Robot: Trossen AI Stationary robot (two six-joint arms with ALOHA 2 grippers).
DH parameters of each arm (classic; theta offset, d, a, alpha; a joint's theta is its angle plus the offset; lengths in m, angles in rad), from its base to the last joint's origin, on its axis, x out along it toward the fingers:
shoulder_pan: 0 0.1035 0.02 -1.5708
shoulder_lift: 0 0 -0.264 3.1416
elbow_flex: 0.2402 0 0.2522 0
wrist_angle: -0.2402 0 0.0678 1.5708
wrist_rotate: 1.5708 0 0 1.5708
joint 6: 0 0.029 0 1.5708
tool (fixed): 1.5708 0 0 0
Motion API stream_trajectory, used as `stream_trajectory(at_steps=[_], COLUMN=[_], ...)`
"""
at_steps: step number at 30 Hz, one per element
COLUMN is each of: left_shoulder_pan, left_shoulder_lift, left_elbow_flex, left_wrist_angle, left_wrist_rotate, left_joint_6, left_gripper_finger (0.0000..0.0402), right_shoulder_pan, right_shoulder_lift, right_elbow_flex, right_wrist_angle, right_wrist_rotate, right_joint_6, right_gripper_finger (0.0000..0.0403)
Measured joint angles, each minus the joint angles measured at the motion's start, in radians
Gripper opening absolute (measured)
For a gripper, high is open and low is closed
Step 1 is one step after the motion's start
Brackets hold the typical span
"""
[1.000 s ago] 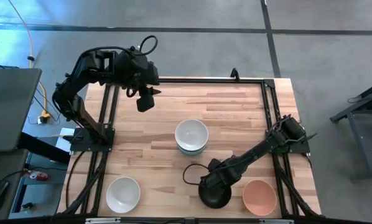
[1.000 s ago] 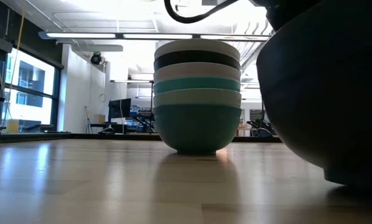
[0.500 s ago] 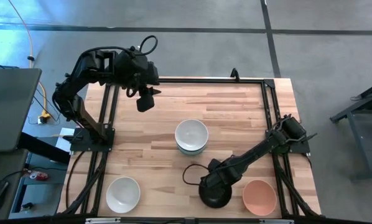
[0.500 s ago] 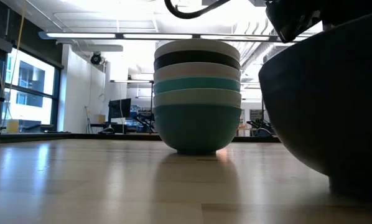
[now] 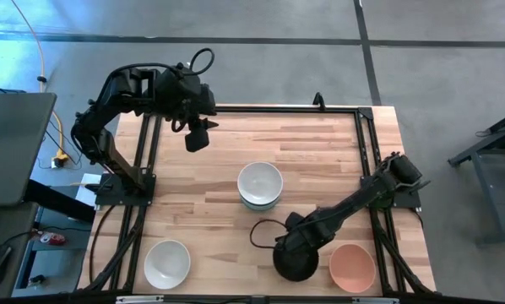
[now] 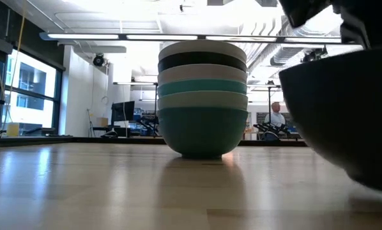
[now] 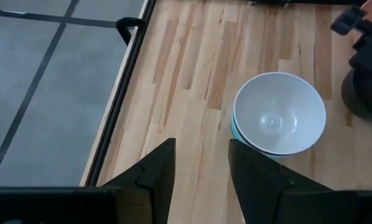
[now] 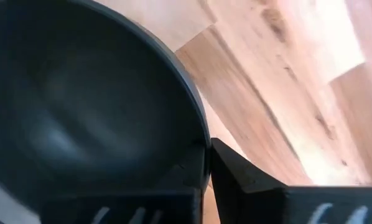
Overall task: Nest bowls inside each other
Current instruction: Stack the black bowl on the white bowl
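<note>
Two fingers of the right gripper (image 8: 206, 163) pinch the rim of a black bowl (image 5: 295, 261), one finger inside the wall and one outside, as the right wrist view shows. Bowl fills most of that view, dark and smooth (image 8: 80, 106), with bare wood plank beyond it. From above, gripper (image 5: 301, 243) sits on the bowl's far edge, arm running back toward the right rail of the table (image 5: 320, 143). Low view: black bowl (image 6: 344, 115) looms at the near right; cannot tell whether its base touches the wood.

Just beside the held bowl, on the side away from the left arm, a salmon-pink bowl (image 5: 352, 267) sits upright, close but apart. Farther out, toward table centre, stands the stack of bowls (image 5: 260, 186), white on top. Low view gives its layers (image 6: 202, 96): teal at the base, then pale, teal, white, black, white. Well off on the opposite near corner, a lone white bowl (image 5: 167, 263) sits upright.

Left gripper (image 5: 198, 135) hangs over the far left part of the table, well apart from every bowl, fingers spread with a clear gap, holding nothing. Its wrist view looks past the fingers (image 7: 155, 180) at the stack (image 7: 279, 114).

Background, low view: a person (image 6: 277, 118) seated in the room beyond.
</note>
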Motion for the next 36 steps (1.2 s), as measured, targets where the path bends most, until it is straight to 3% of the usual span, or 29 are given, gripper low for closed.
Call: stream_trajectory(at_steps=[18, 26, 36], left_shoulder_pan=[0.01, 0.062, 0.101], left_shoulder_lift=[0.0, 0.0, 0.0], left_elbow_flex=[0.0, 0.0, 0.0], left_wrist_angle=[0.0, 0.0, 0.0], left_wrist_rotate=[0.0, -0.001, -0.001], left_joint_6=[0.083, 0.119, 0.115], left_gripper_finger=[0.0138, 0.0138, 0.0138], right_shoulder_pan=[-0.077, -0.191, -0.407], right_shoulder_lift=[-0.287, -0.414, -0.453], right_elbow_flex=[0.0, 0.0, 0.0], right_wrist_angle=[-0.03, -0.039, -0.124], right_wrist_rotate=[-0.06, -0.055, -0.194], right_joint_6=[0.046, 0.057, -0.079], right_gripper_finger=[0.0, 0.0, 0.0])
